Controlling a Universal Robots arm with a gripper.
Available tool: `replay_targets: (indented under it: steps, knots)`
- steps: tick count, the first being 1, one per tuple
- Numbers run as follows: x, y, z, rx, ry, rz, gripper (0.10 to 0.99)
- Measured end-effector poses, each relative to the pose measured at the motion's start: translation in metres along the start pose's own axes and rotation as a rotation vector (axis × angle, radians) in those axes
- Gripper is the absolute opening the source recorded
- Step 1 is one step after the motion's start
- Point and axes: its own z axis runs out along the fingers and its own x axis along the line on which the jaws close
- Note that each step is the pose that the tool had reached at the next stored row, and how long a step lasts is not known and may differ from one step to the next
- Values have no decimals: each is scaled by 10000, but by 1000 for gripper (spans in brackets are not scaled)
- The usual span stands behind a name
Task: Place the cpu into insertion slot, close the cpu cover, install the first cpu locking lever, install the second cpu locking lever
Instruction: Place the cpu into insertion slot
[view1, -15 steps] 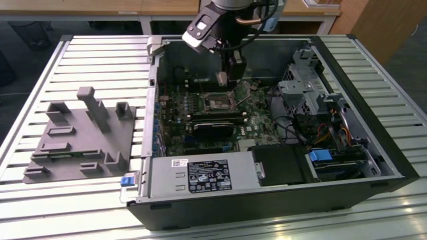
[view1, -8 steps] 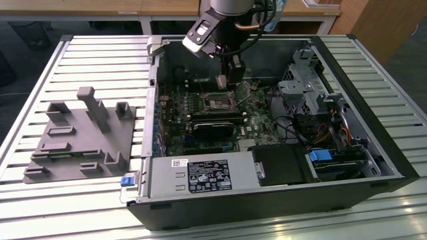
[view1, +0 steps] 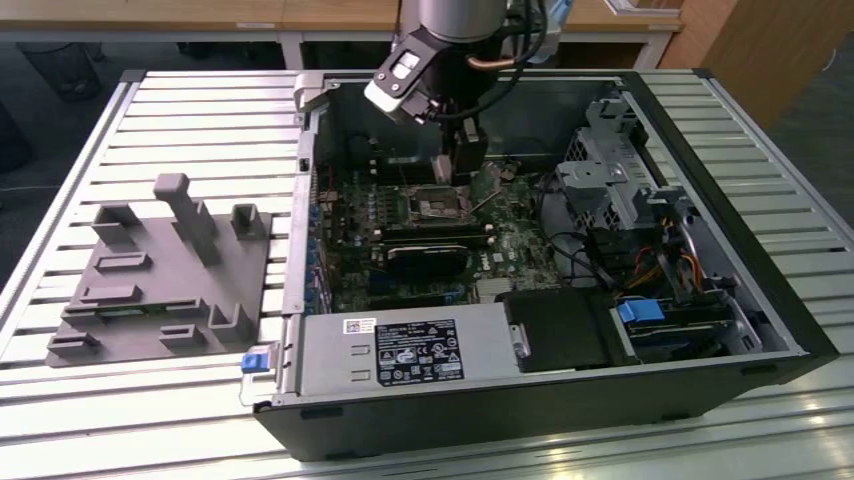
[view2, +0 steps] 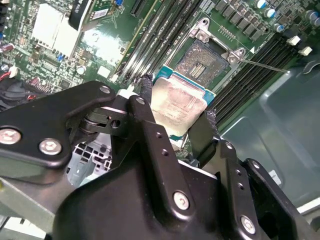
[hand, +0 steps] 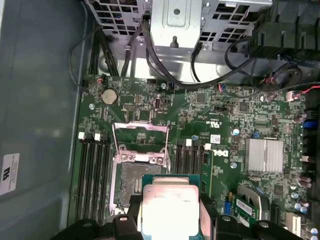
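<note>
One robot arm (view1: 461, 30) reaches down into one open black computer case (view1: 534, 425) that lies on a slatted metal surface (view1: 200, 110). In the exterior view, one grey moulded fixture (view1: 160, 280) sits on the surface at 9 o'clock from the case, well apart from the arm.

There is one gripper (view2: 177, 100), with two black fingers (view2: 144, 92). They are part-way closed, pressing on opposite edges of the one cpu (view2: 182, 115), which fills the gap between them. The cpu is a flat square chip, its dull silver top face up, with a green rim showing at its edge. It is held in the air above the green board, touching nothing but the fingers.

The one insertion slot (hand: 137, 182) is empty, its dark square centre exposed. In both wrist views the cpu hangs just beside the slot, not in it. In the exterior view the slot (view1: 438, 205) is at 6 o'clock from the gripper, very near it.

The one cpu cover (hand: 140, 126), a thin silvery frame with a square cut-out, stands swung up at the slot's edge, open. One thin metal lever (view2: 265, 66) juts out from a corner of the slot, unlatched.

Long black memory slots (hand: 95, 175) run along both sides of the slot. One round coin battery (hand: 109, 96) and one ribbed silver heatsink (hand: 263, 155) also sit on the board.
</note>
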Motion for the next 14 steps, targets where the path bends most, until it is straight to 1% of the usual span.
replay_targets:
  steps: [3, 4, 6, 7, 9, 12, 14]
  knots:
    - [32, -2, 53, -1, -4, 27, 537]
    - [38, -3, 63, -3, 16, 31, 537]
    - [43, -4, 73, -8, 149, 47, 537]
    - [45, -6, 82, -11, 193, 57, 537]
    - [48, -11, 115, -12, 195, 89, 537]
    - [62, -19, 168, -18, 174, 359, 537]
    - [82, -23, 204, -20, 171, 388, 537]
